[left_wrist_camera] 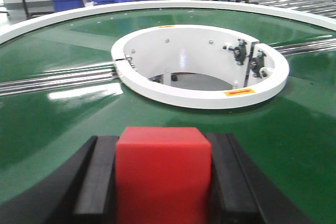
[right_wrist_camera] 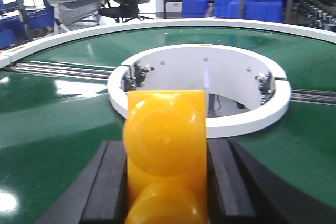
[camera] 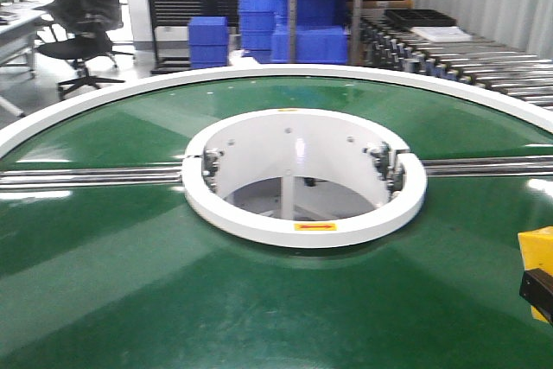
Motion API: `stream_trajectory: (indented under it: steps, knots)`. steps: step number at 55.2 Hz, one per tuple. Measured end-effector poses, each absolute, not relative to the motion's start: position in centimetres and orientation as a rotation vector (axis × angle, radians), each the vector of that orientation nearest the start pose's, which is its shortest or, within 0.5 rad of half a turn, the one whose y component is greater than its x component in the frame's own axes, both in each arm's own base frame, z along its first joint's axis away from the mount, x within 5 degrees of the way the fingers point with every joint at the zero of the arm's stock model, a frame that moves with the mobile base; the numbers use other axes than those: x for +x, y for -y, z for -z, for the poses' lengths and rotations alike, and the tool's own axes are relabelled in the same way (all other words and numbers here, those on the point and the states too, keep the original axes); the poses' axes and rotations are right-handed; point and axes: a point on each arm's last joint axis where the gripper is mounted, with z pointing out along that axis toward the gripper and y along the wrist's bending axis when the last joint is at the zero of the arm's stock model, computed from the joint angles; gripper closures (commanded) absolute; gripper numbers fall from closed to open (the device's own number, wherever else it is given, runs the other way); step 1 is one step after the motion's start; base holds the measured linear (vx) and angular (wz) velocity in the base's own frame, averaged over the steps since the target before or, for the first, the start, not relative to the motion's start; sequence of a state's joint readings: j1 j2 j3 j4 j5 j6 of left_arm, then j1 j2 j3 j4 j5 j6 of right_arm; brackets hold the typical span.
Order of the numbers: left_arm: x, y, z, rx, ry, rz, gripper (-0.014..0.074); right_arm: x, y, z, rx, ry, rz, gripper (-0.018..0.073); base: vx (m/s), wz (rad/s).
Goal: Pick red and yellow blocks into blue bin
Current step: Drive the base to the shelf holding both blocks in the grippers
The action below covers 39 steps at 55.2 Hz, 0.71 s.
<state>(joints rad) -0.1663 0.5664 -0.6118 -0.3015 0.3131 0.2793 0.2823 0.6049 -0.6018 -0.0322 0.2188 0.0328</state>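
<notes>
Item 1, left gripper [left_wrist_camera: 164, 182]: black fingers [left_wrist_camera: 97, 177] closed on either side of a plain red cube [left_wrist_camera: 164, 166]. The cube is pinched between them and held above the green belt.

Item 2, right gripper [right_wrist_camera: 165, 182]: black fingers [right_wrist_camera: 220, 177] clamped on a yellow studded brick [right_wrist_camera: 165, 129], its round studs facing the wrist camera. In the front view the brick shows at the far right edge, over the belt.

Item 3, round green conveyor table [camera: 130, 283]: glossy surface with a white outer rim [camera: 86, 101]. A white centre ring [camera: 259, 222] surrounds an open well and carries a small yellow label with a red arrow. Metal rails [camera: 86, 177] run left and right out from the ring.

Item 4, background: stacked blue crates [camera: 207, 41] beyond the far rim. I cannot tell whether the blue bin is among them. A black office chair [camera: 82, 23] stands far left and a roller conveyor [camera: 467, 54] far right.
</notes>
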Motion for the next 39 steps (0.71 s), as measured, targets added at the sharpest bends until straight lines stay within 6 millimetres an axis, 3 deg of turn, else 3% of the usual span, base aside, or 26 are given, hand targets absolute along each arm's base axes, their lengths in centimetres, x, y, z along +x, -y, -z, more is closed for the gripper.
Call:
stream_trajectory:
  steps: [39]
  knots:
    - [11.44,2.77,-34.69,0.203,-1.73,0.21,0.0596,12.3,-3.5,-34.6,-0.234,-1.694,-0.205,0.0569,-0.13,0.57]
